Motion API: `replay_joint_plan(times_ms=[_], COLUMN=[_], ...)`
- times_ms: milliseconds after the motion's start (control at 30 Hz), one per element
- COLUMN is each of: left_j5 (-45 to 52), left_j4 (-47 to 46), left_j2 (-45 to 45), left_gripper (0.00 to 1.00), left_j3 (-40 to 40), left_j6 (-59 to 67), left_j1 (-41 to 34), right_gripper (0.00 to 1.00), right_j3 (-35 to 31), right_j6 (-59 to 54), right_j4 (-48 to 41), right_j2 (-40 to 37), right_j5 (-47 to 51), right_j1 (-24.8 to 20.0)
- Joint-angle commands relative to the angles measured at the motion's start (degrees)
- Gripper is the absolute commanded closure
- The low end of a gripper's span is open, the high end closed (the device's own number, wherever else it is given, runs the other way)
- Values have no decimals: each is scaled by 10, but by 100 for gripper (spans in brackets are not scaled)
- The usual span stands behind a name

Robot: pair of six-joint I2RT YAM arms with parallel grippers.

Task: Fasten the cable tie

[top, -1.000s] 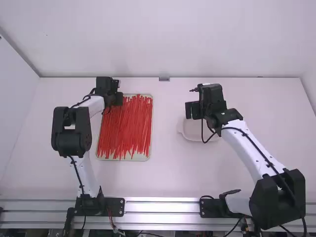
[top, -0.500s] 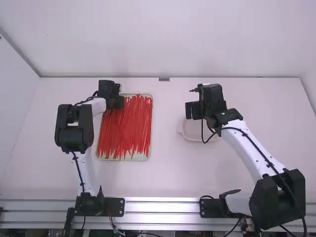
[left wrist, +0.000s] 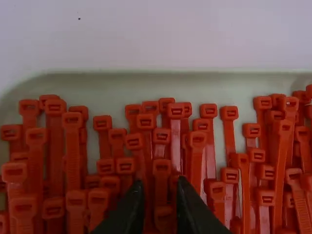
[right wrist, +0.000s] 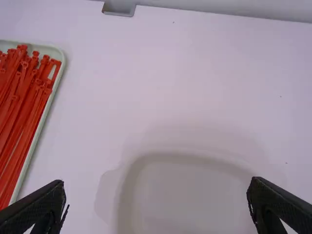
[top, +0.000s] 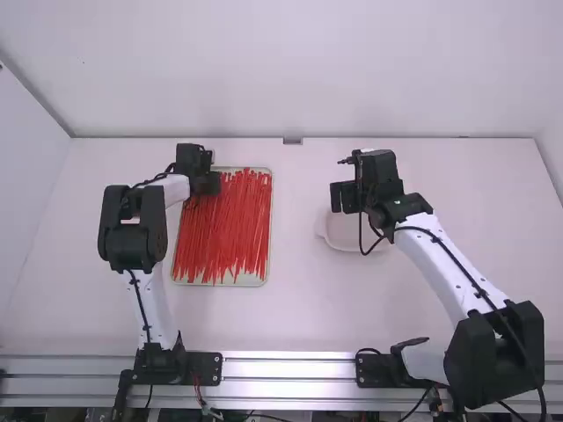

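Note:
Several red cable ties (top: 224,224) lie in a pile on a pale green tray (top: 266,264) left of the middle. My left gripper (top: 204,182) is down at the tray's far left corner. In the left wrist view its fingertips (left wrist: 137,191) stand close together in the pile, closing on one cable tie (left wrist: 161,168) among the tie heads (left wrist: 73,122). My right gripper (top: 347,199) hangs wide open above the far rim of a white dish (top: 345,237). Between its spread fingers (right wrist: 48,195) lies the dish (right wrist: 146,163), with nothing in it.
A small grey bracket (top: 292,139) sits at the table's back edge, seen too in the right wrist view (right wrist: 118,8). The tray's corner (right wrist: 54,63) with tie ends shows beside the dish. Bare white table lies between tray and dish and in front of both.
The left arm's elbow swung slightly right and its gripper settled a little nearer the ties at the tray's far corner. The right arm kept still.

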Motion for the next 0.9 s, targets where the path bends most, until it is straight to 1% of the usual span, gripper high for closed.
replay_joint_plan(times_ms=[0,133,367,567,733,867], left_j5=[-2,-2,0,3,26,26], left_j4=[-16,-39,-42,-53,-35,-9], left_j2=[3,3,1,-12,-52,-108], left_gripper=[85,92,98,98,98,98], left_j3=[17,33,54,85,87,87], left_j6=[-5,-5,-19,-35,-34,-34], left_j1=[-5,-2,-3,-9,-10,-24], right_gripper=[1,1,1,1,1,1], right_j3=[21,21,17,17,17,17], right_j6=[0,0,0,0,0,2], right_j4=[-1,0,-2,-6,-9,-12], right_j2=[5,5,5,5,5,5], right_j5=[1,1,1,1,1,-1], right_j1=[-1,-1,-1,-1,-1,-1])
